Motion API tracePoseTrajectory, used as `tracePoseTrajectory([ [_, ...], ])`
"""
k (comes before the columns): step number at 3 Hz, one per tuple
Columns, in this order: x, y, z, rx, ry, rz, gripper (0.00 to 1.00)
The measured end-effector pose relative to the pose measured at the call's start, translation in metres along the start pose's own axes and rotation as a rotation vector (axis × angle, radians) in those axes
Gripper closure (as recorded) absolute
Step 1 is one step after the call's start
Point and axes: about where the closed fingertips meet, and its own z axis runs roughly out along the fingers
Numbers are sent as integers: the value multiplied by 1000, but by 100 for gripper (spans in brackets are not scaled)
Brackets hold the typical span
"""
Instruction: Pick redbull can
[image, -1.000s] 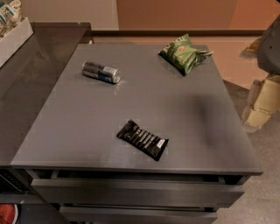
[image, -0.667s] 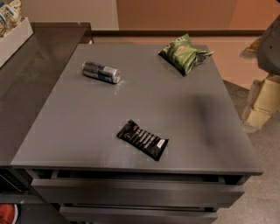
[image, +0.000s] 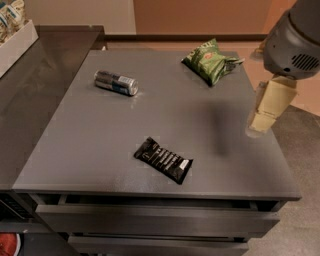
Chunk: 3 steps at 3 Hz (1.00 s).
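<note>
The slim silver-and-blue metal redbull can (image: 116, 82) lies on its side at the rear-left of the grey tabletop (image: 100, 145). Its long axis runs left-right, near the left edge, with open surface around it. The tan gripper (image: 265, 112) hangs at the right edge; it is spread wide open.

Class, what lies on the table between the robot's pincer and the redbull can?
Nothing: in the camera view, bare tabletop runs from the pincer at the table's right edge to the redbull can.

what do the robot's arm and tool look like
At the picture's right edge: a rounded dark grey arm housing with a slotted vent grille, and below it the tool, pale cream, blocky and angular. No cables or markings show.
</note>
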Motion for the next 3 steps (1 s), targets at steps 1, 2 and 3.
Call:
tracePoseTrajectory([
  [1, -29, -19, 16, 3, -29, 11, 0],
  [2, -59, -39, 36, 17, -61, 70, 0],
  [3, -87, -60, 55, 28, -89, 147, 0],
])
